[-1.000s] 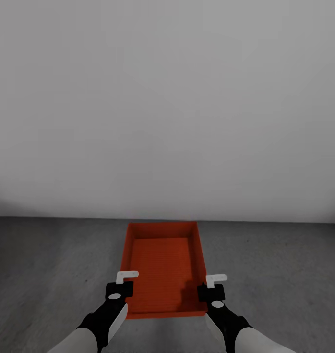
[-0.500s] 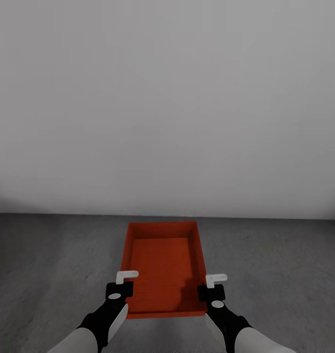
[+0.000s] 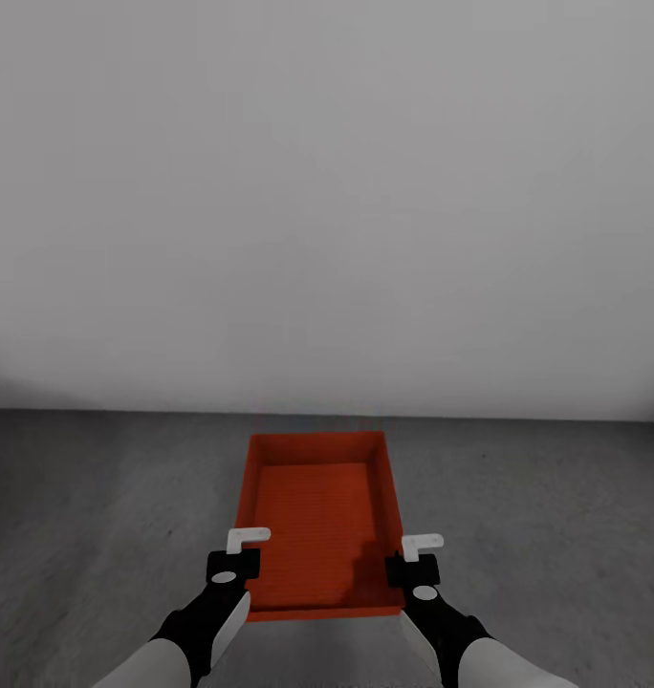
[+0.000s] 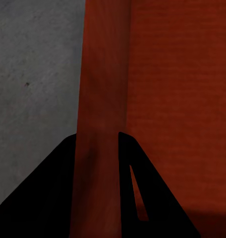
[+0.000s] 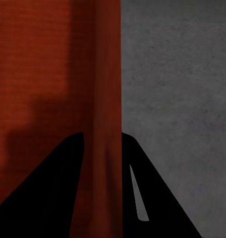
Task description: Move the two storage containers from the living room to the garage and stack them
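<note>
Stage: you're in the garage, one storage container (image 3: 319, 521) carried over the floor (image 3: 98, 516) near the wall | left gripper (image 3: 233, 564) and right gripper (image 3: 415, 566) each clamp a side wall | left: set it down (second bin unseen).

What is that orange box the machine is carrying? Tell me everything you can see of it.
The storage container is an orange-red, rectangular, open-top bin with low straight walls and a flat, finely ribbed bottom; it looks like plastic and is empty. It sits level, long side pointing away from the robot, above the dark grey concrete floor near a plain grey wall. The left gripper pinches its left wall, the right gripper its right wall, one finger inside and one outside each. Whether it touches the floor is unclear.
</note>
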`<state>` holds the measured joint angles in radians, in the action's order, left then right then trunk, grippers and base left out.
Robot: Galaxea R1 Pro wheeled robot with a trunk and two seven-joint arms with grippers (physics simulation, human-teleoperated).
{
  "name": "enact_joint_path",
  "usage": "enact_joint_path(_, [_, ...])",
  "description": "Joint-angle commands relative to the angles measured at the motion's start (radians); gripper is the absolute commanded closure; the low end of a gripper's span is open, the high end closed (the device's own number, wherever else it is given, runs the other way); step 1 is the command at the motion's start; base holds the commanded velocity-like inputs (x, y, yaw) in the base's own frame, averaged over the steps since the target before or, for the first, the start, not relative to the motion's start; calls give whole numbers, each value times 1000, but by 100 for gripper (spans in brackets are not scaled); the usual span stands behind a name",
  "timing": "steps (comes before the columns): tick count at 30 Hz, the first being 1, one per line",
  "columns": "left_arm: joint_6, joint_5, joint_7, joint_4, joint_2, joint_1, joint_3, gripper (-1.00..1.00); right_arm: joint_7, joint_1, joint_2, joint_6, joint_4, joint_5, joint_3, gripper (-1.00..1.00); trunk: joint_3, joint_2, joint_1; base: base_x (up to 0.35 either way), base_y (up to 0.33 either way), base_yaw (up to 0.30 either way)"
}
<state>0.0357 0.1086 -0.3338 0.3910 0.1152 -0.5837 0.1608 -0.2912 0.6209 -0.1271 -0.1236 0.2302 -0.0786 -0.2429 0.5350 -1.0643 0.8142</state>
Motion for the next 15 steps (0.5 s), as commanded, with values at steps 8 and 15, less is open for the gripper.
enact_joint_path(8, [-70, -12, -11, 5, -12, -1, -9, 100, 4, 0, 0, -2, -2, -16, 10, 100, 14, -1, 0, 0, 0, 0])
enact_joint_path(15, [-70, -12, -11, 5, -11, -1, -10, 100, 4, 0, 1, -2, -2, -16, 10, 100, 25, -1, 0, 0, 0, 0])
